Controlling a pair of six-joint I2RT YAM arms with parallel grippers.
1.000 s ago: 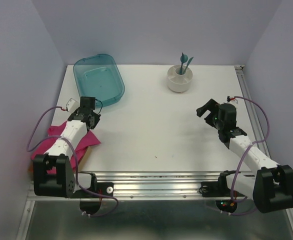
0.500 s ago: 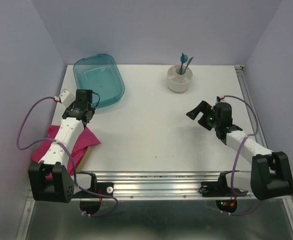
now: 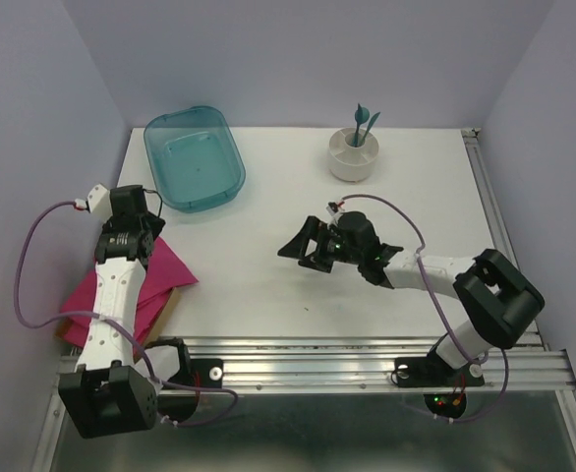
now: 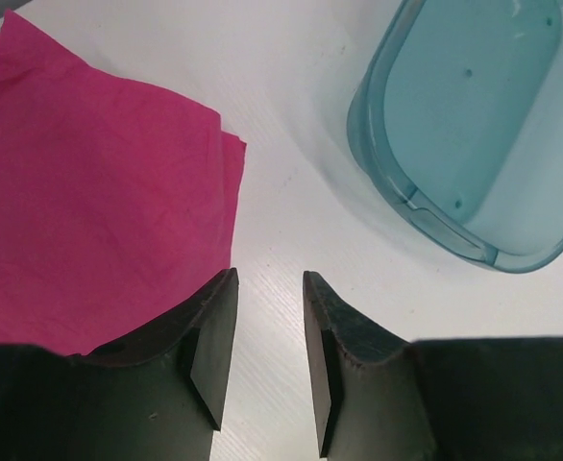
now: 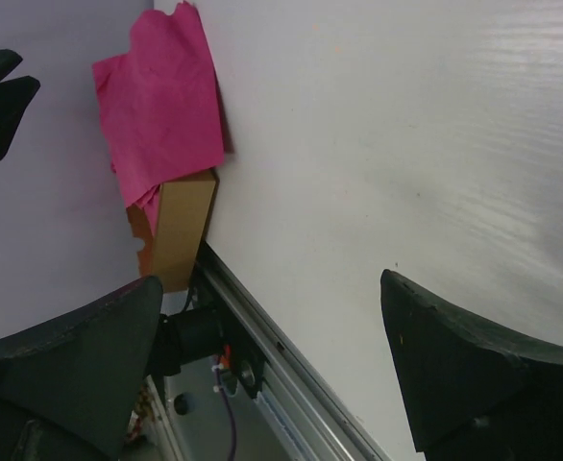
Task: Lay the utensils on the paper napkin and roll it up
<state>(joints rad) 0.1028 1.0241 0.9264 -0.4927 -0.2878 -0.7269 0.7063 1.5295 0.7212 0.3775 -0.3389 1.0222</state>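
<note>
Dark-teal utensils point(image 3: 364, 123) stand upright in a white cup point(image 3: 354, 162) at the back of the table. Magenta-pink napkins point(image 3: 165, 275) lie at the left table edge; I cannot tell a single sheet from the pile. They also show in the left wrist view point(image 4: 89, 211) and the right wrist view point(image 5: 161, 106). My left gripper point(image 3: 136, 209) hovers over bare table just beside the napkins' corner, its jaws point(image 4: 269, 279) slightly apart and empty. My right gripper point(image 3: 303, 246) is wide open and empty point(image 5: 270, 283) low over the table's middle, pointing left.
An empty clear teal tray point(image 3: 195, 162) lies at the back left, just ahead of the left gripper point(image 4: 483, 125). A brown cardboard box point(image 5: 181, 226) sits under the napkins at the table's front-left edge, beside the metal rail.
My right gripper has swung left from the right side to the table's middle, staying open. My left gripper has moved left and back, away from the tray, to the napkins' edge.
</note>
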